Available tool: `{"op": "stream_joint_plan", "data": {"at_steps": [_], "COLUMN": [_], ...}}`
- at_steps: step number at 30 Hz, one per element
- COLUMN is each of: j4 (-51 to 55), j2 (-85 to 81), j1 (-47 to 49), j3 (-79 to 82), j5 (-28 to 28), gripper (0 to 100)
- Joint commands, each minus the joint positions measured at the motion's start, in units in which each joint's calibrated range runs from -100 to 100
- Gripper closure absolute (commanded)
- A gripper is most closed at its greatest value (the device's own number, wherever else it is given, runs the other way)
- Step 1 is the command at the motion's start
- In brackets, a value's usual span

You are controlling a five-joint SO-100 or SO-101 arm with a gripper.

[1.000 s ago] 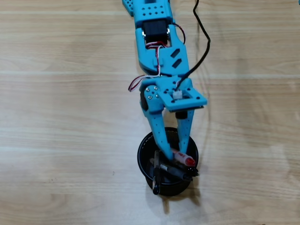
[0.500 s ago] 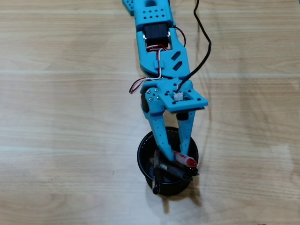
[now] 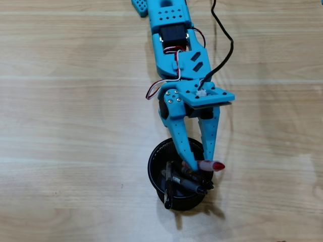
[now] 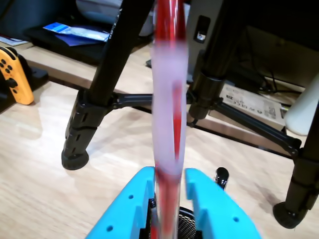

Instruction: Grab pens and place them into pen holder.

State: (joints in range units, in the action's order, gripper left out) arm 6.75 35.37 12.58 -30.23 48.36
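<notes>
My blue hand (image 3: 201, 165) is closed around the red-and-white pen (image 4: 168, 124), gripping it near one end so that it lies roughly level between my fingers (image 4: 127, 209) across the top of the black mesh pen holder (image 3: 156, 159) on the wooden table (image 3: 70, 126). In the overhead view, the pen's red tip pokes out at the holder's right rim. Three other pens (image 3: 177, 180) already lie inside the holder, leaning toward its lower edge.
</notes>
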Motion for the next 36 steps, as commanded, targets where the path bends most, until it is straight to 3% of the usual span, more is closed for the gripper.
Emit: {"op": "stream_joint_plan", "data": {"at_steps": [1, 12, 14, 20, 33, 36], "j4": [-1.28, -0.68, -0.68, -0.51, -0.42, 8.79], "j2": [-1.73, -5.34, -8.62, -26.09, -85.31, -98.24], "j1": [0.99, 0.99, 0.99, 0.81, -0.74, -0.74], "j3": [-2.72, -1.18, 2.51, 22.52, 78.31, 84.71], "j5": [0.23, -0.08, -0.13, -0.64, -14.51, -22.18], "gripper": [90, 92, 99, 98, 98, 98]}}
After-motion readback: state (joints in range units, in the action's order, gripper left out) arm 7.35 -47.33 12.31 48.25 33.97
